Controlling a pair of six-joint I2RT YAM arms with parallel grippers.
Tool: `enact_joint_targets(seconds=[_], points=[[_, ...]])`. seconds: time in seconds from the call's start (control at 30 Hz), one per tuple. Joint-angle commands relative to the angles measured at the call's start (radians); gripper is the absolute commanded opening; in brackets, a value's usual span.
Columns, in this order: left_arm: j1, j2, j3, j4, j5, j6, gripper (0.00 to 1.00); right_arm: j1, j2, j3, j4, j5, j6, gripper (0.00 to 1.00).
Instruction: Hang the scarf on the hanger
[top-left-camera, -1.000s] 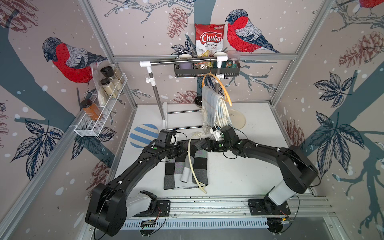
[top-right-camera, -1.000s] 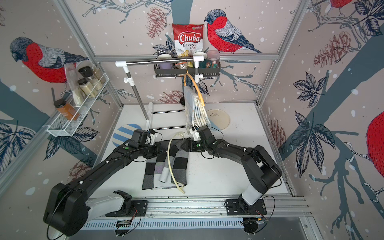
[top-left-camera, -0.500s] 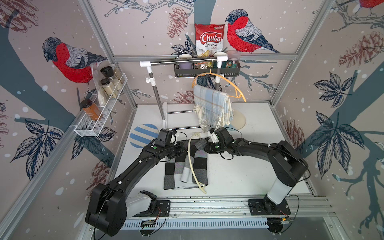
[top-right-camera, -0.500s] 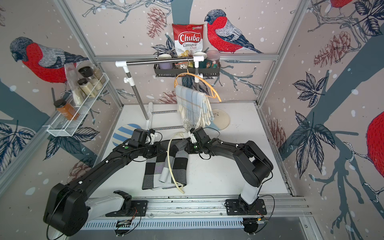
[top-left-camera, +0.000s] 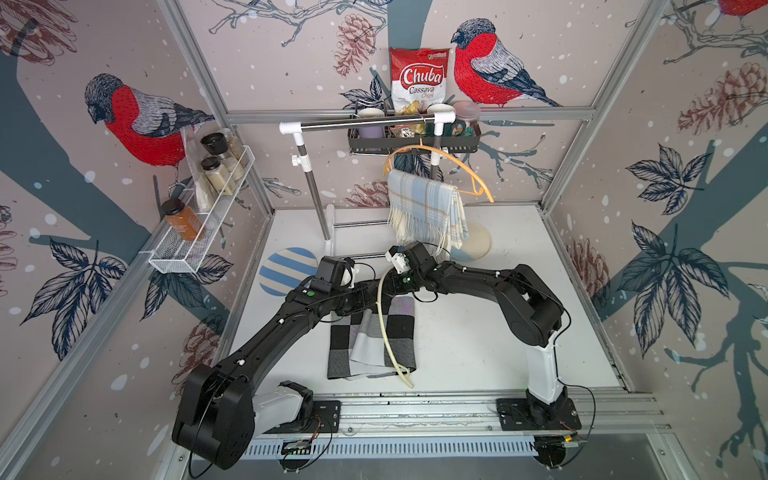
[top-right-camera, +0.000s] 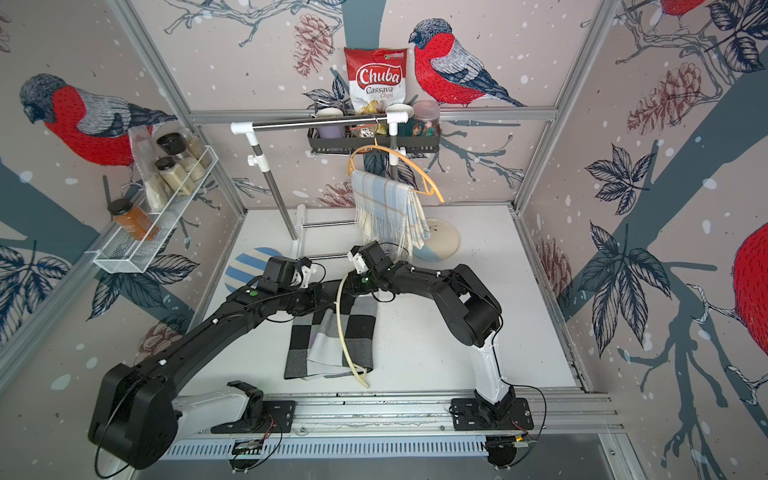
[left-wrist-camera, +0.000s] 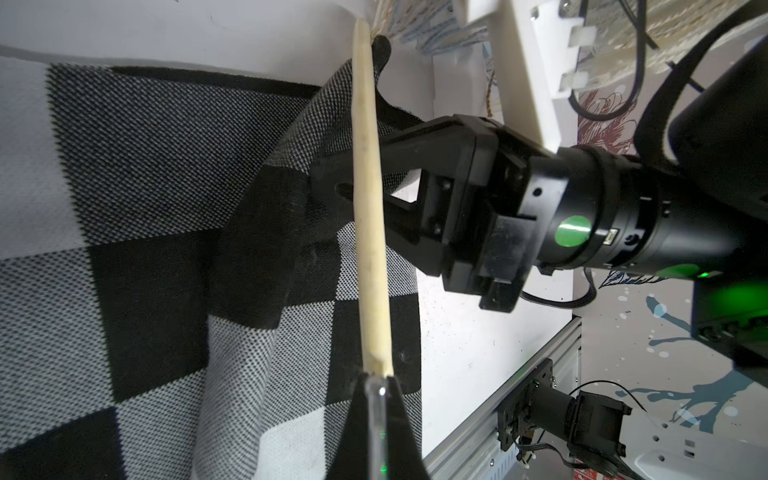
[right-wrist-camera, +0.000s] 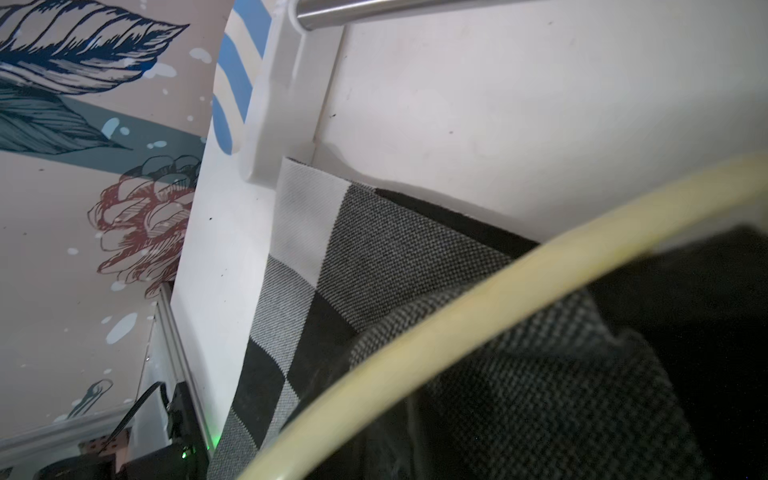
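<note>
A black, grey and white checked scarf (top-left-camera: 401, 328) (top-right-camera: 361, 328) lies on the white table. A thin cream hanger (top-left-camera: 384, 332) (top-right-camera: 341, 328) arches over it. My left gripper (left-wrist-camera: 376, 376) (top-left-camera: 372, 297) is shut on the middle of this hanger. In the left wrist view my right gripper (left-wrist-camera: 328, 183) (top-left-camera: 392, 286) is at a raised fold at the scarf's (left-wrist-camera: 316, 108) far edge, just behind the hanger (left-wrist-camera: 368, 208). The right wrist view shows the scarf (right-wrist-camera: 374, 249) bunched close to the jaws under the hanger (right-wrist-camera: 498, 307).
A blue plaid scarf (top-left-camera: 424, 208) hangs on an orange hanger (top-left-camera: 471, 172) from the clothes rail (top-left-camera: 357, 124) just behind both grippers. A striped plate (top-left-camera: 286, 270) and a cream plate (top-left-camera: 478, 247) lie on the table. A spice shelf (top-left-camera: 199, 224) is on the left wall.
My right gripper has left the hanging plaid scarf and dropped to the checked scarf's far edge. The orange hanger has swung round broadside. My left arm has not moved.
</note>
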Motion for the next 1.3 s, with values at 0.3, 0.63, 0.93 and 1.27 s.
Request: enact_joint_targets(seconds=[0.3,0.63,0.93,1.27], points=[[0.003,-0.026,0.016,-0.018,0.024,-0.032,0.00,-0.117,-0.357,-0.319,0.029,-0.070,0.034,0.58],[-0.003,-0.006,-0.064,0.486,0.377,-0.282,0.45,-0.130,-0.526,-0.378,0.065,-0.134,0.300,0.86],[-0.046,0.127,-0.084,1.015,0.472,-0.606,0.58,-0.151,-0.603,-0.310,-0.036,-0.134,0.397,0.92],[-0.165,0.407,-0.053,1.667,0.429,-0.993,0.67,-0.227,-0.664,-0.364,-0.095,-0.109,0.429,0.92]])
